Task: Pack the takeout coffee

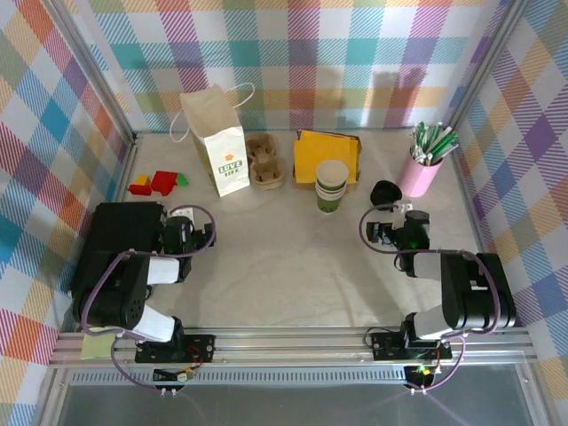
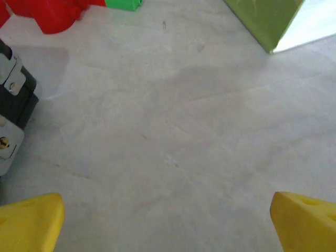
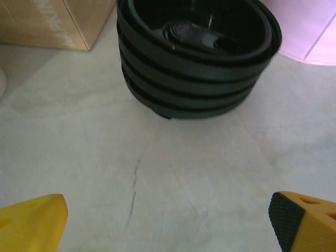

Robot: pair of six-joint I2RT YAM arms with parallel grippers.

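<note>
Two open, empty claws hang ready: your left claw (image 2: 168, 223) has the paper bag (image 1: 222, 151) ahead-right, your right claw (image 3: 168, 226) faces the black lids (image 3: 197, 52), cup stack (image 1: 333, 182) beyond-left, so the coffee likely needs lidding first.

The walls (image 1: 355, 53) are pastel plaid. The cup stack (image 1: 332, 185) is cream-and-green, lids (image 3: 194, 63) black, stick cup (image 1: 419, 176) pink, napkins (image 1: 311, 153) yellow. The left gripper (image 2: 168, 223) and right gripper (image 3: 168, 223) are yellow-tipped.
</note>
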